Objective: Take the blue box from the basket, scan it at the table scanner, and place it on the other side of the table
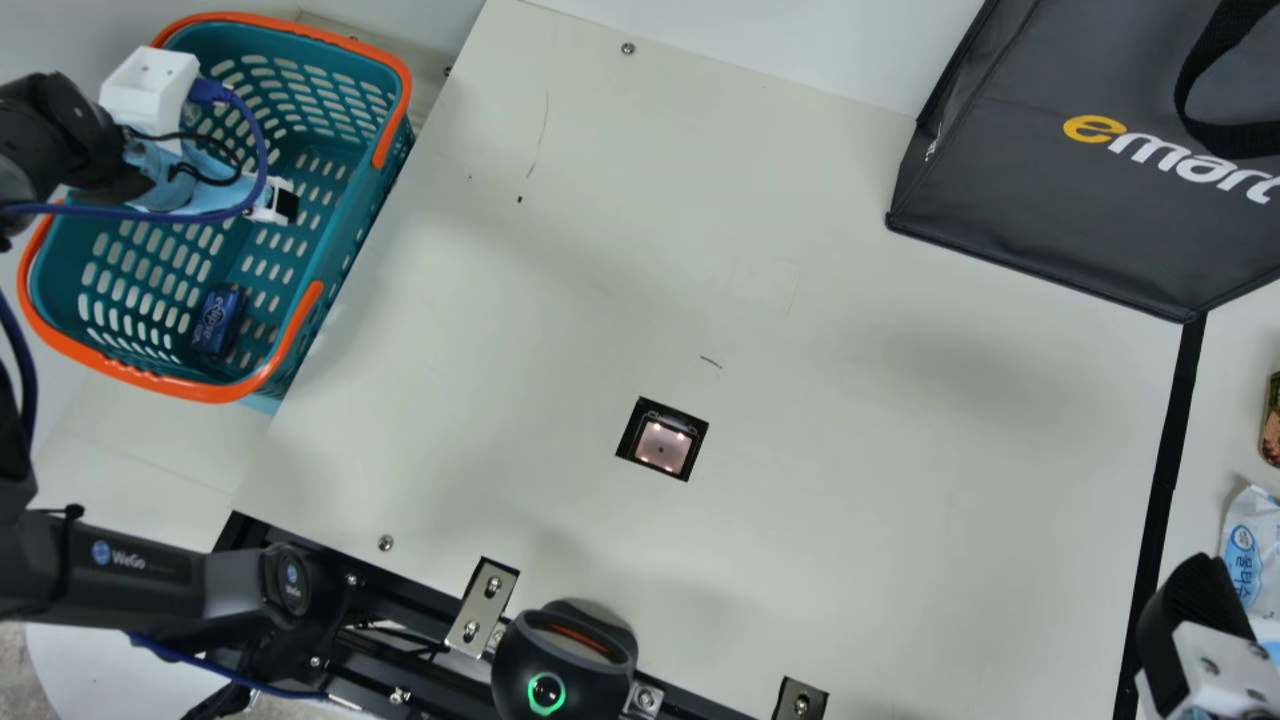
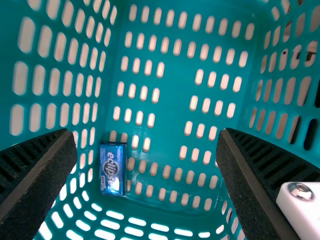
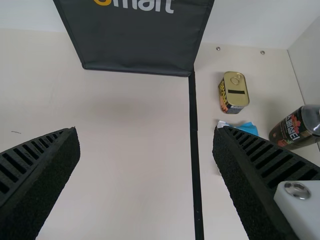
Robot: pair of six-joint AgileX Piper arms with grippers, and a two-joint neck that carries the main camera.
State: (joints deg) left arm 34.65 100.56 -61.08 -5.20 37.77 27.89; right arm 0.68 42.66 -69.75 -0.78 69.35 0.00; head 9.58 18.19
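Observation:
My left gripper [image 1: 275, 205] is over the teal basket [image 1: 345, 215] in the main view. The blue box [image 1: 218, 320] lies on the basket's bottom, against a side wall near one end. In the left wrist view my left gripper [image 2: 147, 172] stands open above the basket floor, and the blue box [image 2: 112, 169] is below, nearer one finger, untouched. The table scanner [image 1: 662, 446] is a lit square window set in the table. My right gripper [image 1: 1190, 600] is at the main view's lower right; in the right wrist view the right gripper [image 3: 147, 175] is open above the table, holding nothing.
A dark grey bag [image 1: 1050, 210] stands at the table's far right. Past the black tape line [image 1: 1165, 480] are a can [image 3: 234, 92], a white-blue packet [image 1: 1250, 550] and a dark bottle [image 3: 297, 127]. A round black device [image 1: 565, 665] sits at the near edge.

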